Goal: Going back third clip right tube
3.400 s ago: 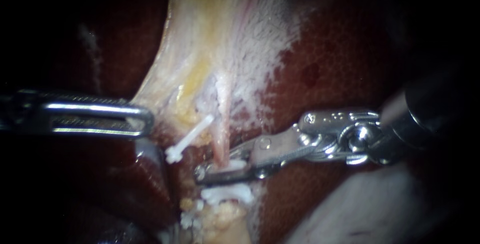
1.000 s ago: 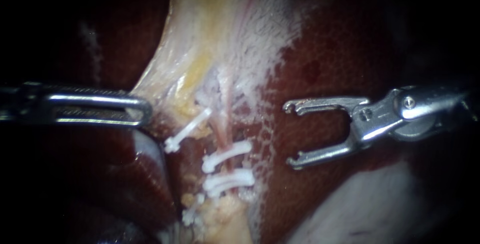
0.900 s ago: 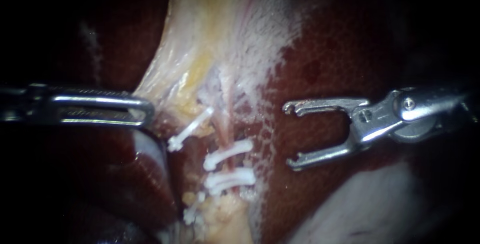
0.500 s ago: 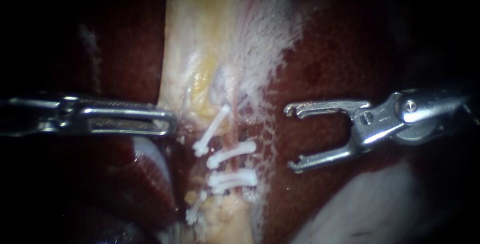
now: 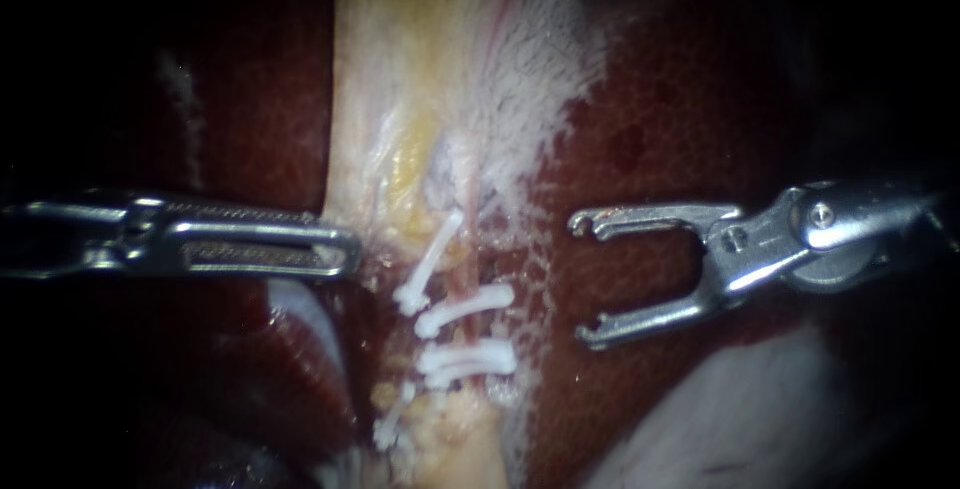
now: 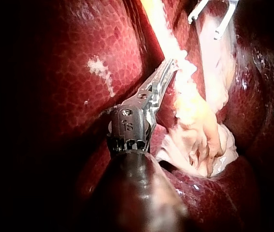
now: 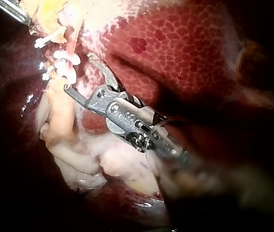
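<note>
Mostly shiny metal, white plastic and wet tissue in front of you

Your right instrument is bright polished metal, smooth all over, with little glints on its rivets. Your left instrument looks like the same metal, but it has duller, finely ridged strips running along it, and its shaft is dark and glossy. The clips read as white plastic, smooth and a bit matt. The liver is wet and glossy with a fine pebbled mottling. The pale tissue is more matt and fibrous, going fuzzy where it thins out over the liver, with some waxy yellow lumps on it.
</note>
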`<control>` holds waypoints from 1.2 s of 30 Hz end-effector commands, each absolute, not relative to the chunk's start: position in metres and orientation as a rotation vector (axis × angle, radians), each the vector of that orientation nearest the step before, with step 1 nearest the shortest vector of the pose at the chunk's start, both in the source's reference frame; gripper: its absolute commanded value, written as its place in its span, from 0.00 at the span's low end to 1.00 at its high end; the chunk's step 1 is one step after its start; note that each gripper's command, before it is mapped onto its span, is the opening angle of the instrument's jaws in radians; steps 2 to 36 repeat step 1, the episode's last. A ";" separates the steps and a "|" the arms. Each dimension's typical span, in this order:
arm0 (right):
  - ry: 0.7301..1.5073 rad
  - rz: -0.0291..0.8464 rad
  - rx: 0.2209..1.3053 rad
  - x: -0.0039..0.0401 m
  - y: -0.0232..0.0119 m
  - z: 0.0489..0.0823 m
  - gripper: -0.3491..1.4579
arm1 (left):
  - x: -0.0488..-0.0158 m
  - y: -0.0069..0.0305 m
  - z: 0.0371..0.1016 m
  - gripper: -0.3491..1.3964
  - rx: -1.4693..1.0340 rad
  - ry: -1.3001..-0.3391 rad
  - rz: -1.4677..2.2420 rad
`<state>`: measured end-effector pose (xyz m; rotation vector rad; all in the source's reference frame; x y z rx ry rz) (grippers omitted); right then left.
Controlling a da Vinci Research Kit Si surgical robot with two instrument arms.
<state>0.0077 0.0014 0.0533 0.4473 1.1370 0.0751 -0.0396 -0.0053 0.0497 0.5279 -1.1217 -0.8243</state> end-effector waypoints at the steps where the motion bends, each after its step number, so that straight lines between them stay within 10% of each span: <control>1: 1.137 0.075 0.447 0.0077 0.0014 0.0533 0.52 | -0.0396 -0.0053 0.0497 0.00 0.528 -1.122 -0.824; 36: 1.137 0.075 0.447 0.0077 0.0014 0.0533 0.52 | -0.0396 -0.0053 0.0497 0.00 0.528 -1.122 -0.824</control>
